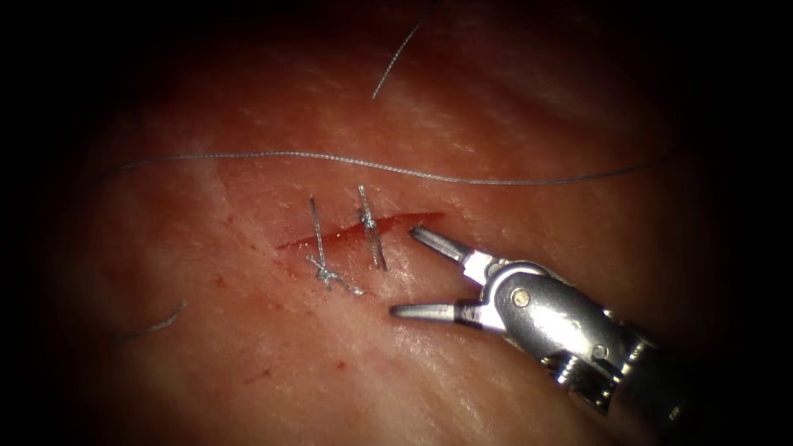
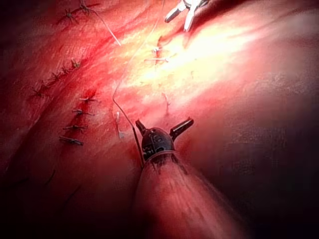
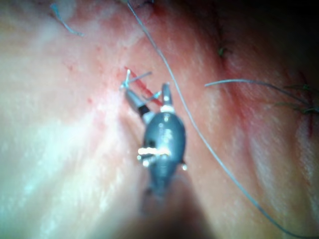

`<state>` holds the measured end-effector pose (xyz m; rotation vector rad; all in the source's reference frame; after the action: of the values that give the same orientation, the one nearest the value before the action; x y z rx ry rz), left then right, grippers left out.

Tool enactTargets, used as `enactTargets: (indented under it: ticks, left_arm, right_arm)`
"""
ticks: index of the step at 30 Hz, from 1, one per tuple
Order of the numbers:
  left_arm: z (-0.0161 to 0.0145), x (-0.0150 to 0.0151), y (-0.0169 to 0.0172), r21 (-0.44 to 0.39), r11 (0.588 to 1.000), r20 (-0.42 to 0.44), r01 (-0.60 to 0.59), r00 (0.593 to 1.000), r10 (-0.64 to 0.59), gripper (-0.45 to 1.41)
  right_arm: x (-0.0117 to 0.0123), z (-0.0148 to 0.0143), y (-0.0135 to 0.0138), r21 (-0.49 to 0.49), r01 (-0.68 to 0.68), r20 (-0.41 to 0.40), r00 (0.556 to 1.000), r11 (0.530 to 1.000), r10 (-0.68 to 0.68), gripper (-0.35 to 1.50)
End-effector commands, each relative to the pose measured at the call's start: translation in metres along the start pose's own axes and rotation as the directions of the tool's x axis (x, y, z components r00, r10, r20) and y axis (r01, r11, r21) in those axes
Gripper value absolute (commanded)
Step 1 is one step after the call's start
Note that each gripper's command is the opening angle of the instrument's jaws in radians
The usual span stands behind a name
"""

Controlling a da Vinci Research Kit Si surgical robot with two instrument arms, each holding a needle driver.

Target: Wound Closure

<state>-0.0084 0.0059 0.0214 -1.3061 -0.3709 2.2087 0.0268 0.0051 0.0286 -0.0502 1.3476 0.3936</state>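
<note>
Right arm's needle driver is spread wide and grips nothing; I see it coming in from the right end of the cut, one jaw tip just beside that end and the other lying over the tissue below the cut. From my right wrist camera the same tool straddles the red slit with both jaws apart and empty. On the left wrist camera my left arm's tool sits well away from the cut, its jaws apart; a strand of thread runs right past one jaw, but I cannot tell whether it is caught there, and I see nothing gripped between the jaws. As for progress, two knotted stitches cross the cut: the left stitch with its knot below the cut, and the second stitch just right of it. The stretch of cut right of the second stitch is unclosed and red fluid lines it, so I judge the closure partly done with at least that end left. A long thread lies across the tissue above the cut, slack and unheld there. I cannot find the needle anywhere, so I cannot say whether it sits in the tissue.
</note>
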Motion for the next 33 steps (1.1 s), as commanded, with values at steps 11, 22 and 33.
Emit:
enactTargets:
  ticks: [11, 22, 33]
  left_arm:
    - [0.0052, 0.0062, 0.0007, -0.197, 0.980, -0.153, -0.002, 0.988, -0.029, 1.11]
    - [0.0153, 0.0129, -0.0035, -0.121, 0.992, -0.194, -0.027, 0.981, 0.003, 1.08]
    - [0.0219, 0.0139, -0.0088, 0.096, 0.986, -0.133, -0.138, 0.980, 0.150, 1.03]
  right_arm:
    - [-0.0003, 0.0012, 0.0002, -0.002, 0.003, -0.002, 1.000, 1.000, -0.003, 1.45]
    - [-0.0006, 0.0013, 0.0001, -0.001, 0.005, 0.000, 1.000, 1.000, -0.005, 1.45]
    - [-0.0008, 0.0013, 0.0000, -0.003, 0.002, -0.003, 1.000, 1.000, -0.002, 1.43]
